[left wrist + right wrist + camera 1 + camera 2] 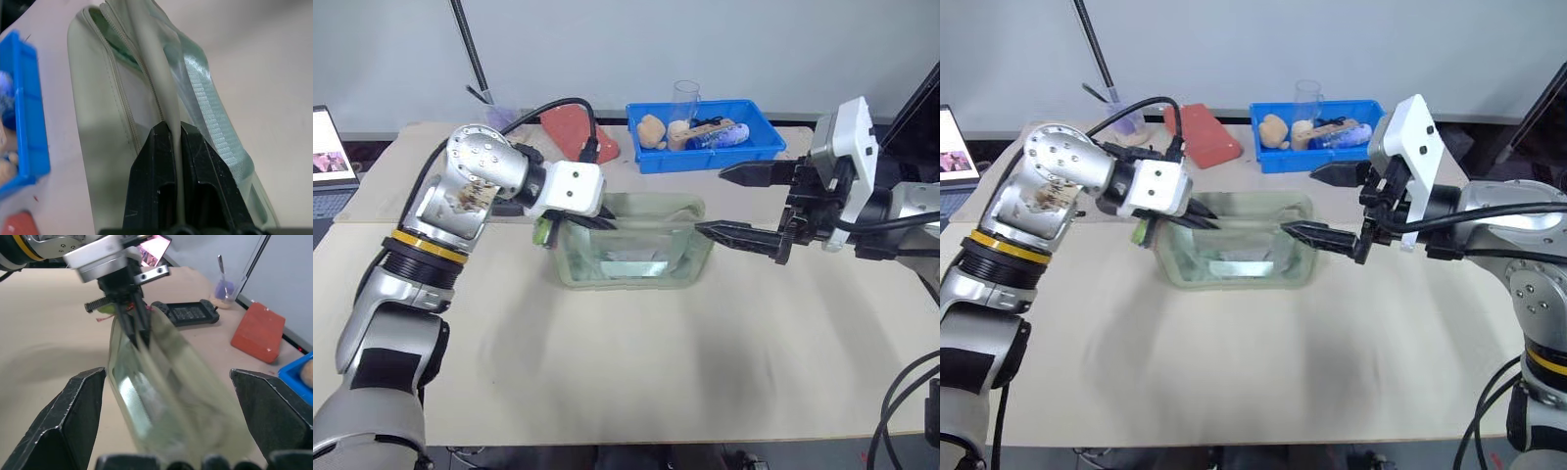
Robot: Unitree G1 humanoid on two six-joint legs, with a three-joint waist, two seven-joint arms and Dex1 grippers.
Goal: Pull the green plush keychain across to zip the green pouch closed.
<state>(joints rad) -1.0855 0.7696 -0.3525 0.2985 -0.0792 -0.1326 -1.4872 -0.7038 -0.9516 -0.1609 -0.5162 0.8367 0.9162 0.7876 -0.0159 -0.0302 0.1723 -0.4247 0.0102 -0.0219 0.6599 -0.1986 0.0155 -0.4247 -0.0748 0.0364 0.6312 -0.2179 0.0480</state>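
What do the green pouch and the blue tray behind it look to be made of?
The green pouch looks like soft, matte faux leather or coated fabric: stitched seams run beside the zipper, and its top edge folds where the left gripper pinches it. Its front panel is shiny clear plastic. The blue tray looks like rigid moulded plastic, with smooth, straight walls and a slight gloss.

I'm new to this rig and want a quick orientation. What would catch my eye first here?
At the table's middle stands the green pouch, its top edge pinched in the shut left gripper. The right gripper hangs wide open at the pouch's other end. Behind them sits a blue tray of small items.
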